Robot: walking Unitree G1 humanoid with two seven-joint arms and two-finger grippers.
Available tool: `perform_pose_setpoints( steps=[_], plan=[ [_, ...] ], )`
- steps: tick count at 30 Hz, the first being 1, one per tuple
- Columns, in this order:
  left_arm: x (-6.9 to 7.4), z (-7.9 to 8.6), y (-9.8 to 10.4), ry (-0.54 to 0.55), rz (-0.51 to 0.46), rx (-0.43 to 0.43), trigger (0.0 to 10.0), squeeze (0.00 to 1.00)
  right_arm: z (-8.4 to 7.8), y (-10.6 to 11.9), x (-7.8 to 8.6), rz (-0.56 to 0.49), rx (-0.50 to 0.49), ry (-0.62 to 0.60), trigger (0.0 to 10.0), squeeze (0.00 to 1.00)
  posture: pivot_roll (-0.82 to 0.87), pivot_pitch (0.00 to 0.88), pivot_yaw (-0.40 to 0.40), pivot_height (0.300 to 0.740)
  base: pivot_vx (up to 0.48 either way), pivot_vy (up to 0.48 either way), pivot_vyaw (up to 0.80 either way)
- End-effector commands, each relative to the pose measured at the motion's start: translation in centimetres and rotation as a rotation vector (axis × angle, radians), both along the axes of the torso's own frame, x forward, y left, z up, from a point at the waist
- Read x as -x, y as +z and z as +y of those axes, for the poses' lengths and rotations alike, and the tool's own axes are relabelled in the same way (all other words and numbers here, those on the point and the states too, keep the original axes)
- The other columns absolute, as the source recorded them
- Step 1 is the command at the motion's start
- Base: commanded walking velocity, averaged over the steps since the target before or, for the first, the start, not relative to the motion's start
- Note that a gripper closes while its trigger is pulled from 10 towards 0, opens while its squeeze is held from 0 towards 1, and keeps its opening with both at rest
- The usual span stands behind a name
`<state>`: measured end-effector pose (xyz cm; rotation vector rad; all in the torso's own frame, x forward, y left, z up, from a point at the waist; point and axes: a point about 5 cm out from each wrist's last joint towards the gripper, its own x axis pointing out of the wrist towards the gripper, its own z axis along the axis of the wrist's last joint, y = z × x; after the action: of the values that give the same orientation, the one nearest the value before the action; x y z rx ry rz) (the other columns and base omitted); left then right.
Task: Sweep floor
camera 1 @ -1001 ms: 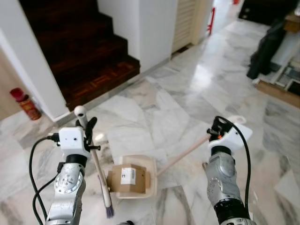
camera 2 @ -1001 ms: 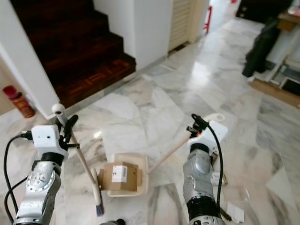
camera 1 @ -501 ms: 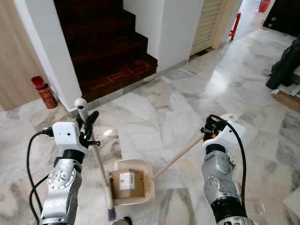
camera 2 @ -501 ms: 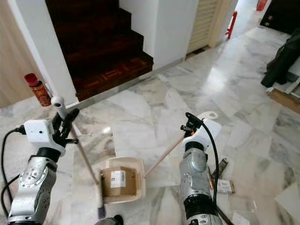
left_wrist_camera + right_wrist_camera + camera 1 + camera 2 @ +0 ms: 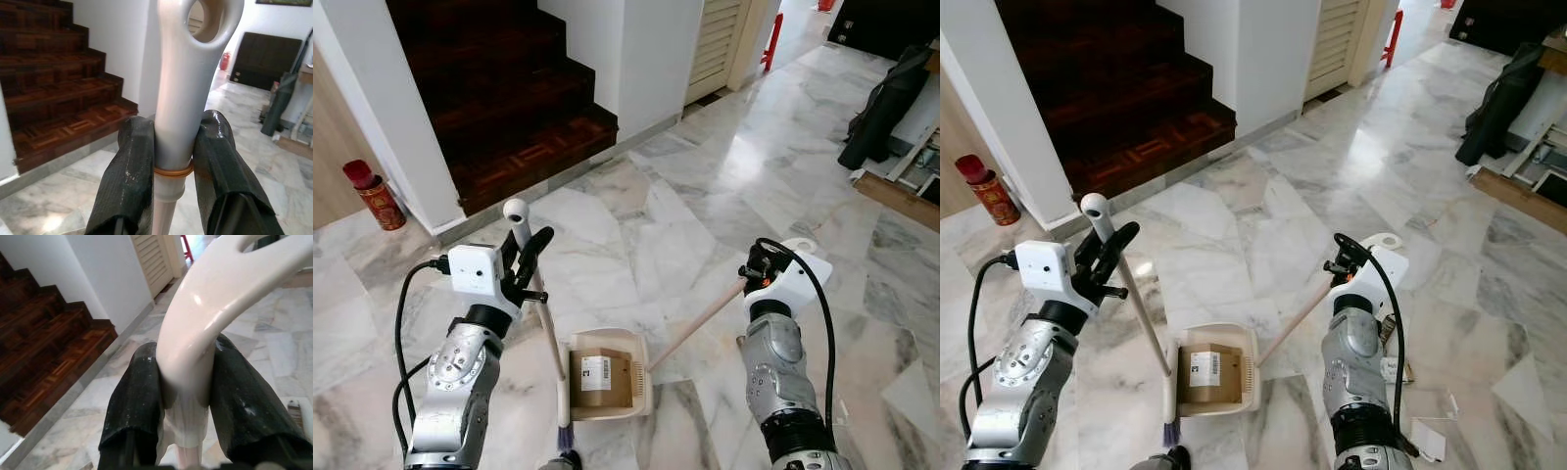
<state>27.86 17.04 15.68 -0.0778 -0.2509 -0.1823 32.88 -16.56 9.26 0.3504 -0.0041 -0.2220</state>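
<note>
Claws point(image 5: 530, 257) on broom point(image 5: 546, 333), boxed dustpan point(image 5: 607, 409).

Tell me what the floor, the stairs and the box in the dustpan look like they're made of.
Floor: polished marble or marble-look tile, judging by grey veining, glossy reflections and square joints.
Stairs: dark varnished wood; grain and an inlaid pattern show on the bottom step.
Box: brown cardboard, matte, with a white printed label.
Dustpan: likely cream plastic, smooth and slightly shiny.

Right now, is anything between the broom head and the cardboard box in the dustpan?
Only the dustpan's side wall. The broom, held by the left gripper, has its bristles beside the dustpan, where the cardboard box already sits. The right gripper holds the dustpan handle.
</note>
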Motion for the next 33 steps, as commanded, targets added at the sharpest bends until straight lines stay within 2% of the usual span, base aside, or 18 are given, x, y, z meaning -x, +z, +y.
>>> perform_pose_setpoints(
  steps=[1,5,21,33],
  plan=[
    [0.16,-0.68,0.59,-0.025,-0.015,0.055,10.0,0.00,0.57,1.43,-0.40,-0.064,-0.034,0.022,10.0,0.00,0.15,0.072,-0.064,0.740,0.000,0.000,0.00],
    [0.11,-0.99,0.38,-0.021,0.004,0.072,10.0,0.00,0.64,1.44,-0.42,-0.063,-0.028,0.027,10.0,0.00,0.16,0.067,-0.063,0.740,0.000,0.000,0.00],
    [0.05,-0.97,0.28,-0.011,0.019,0.072,10.0,0.00,0.74,1.65,-0.46,-0.076,-0.011,0.034,10.0,0.00,0.16,0.056,-0.059,0.740,0.000,0.367,0.00],
    [0.05,-1.01,0.37,-0.007,0.017,0.074,10.0,0.00,1.01,1.64,-0.48,-0.077,-0.015,0.047,10.0,0.00,0.17,0.059,-0.062,0.740,0.000,0.347,0.73]
  ],
)
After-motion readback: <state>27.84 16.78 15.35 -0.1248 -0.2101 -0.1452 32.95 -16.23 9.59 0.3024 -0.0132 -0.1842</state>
